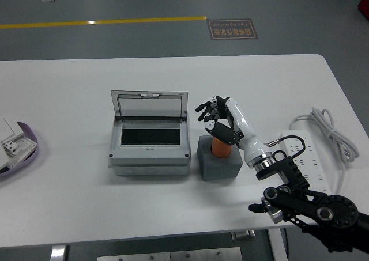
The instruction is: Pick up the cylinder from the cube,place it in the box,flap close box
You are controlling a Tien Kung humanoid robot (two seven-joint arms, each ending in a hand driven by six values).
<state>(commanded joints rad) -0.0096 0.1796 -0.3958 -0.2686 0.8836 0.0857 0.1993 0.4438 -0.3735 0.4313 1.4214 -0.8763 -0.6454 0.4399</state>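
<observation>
We see the orange cylinder (219,147) standing upright in the top of the grey cube (219,161), which sits just beside the right side of the grey box (150,151) near the middle of the white tabletop (69,203); that closeness, we judge, keeps the carry short. The right robot hand (217,123) hovers over the cylinder with its fingers (207,107) curled loosely downward, thumb side close to the orange top, but we cannot confirm a firm grip, so we read it as closing above the cylinder, not around it, and not yet lifting. The box's clear lid (150,105) stands raised at its far side, leaving the dark opening free to receive the cylinder. A white power strip (302,157) and its cable (323,123) lie toward the right edge, clear of the path. The left arm is out of view.
</observation>
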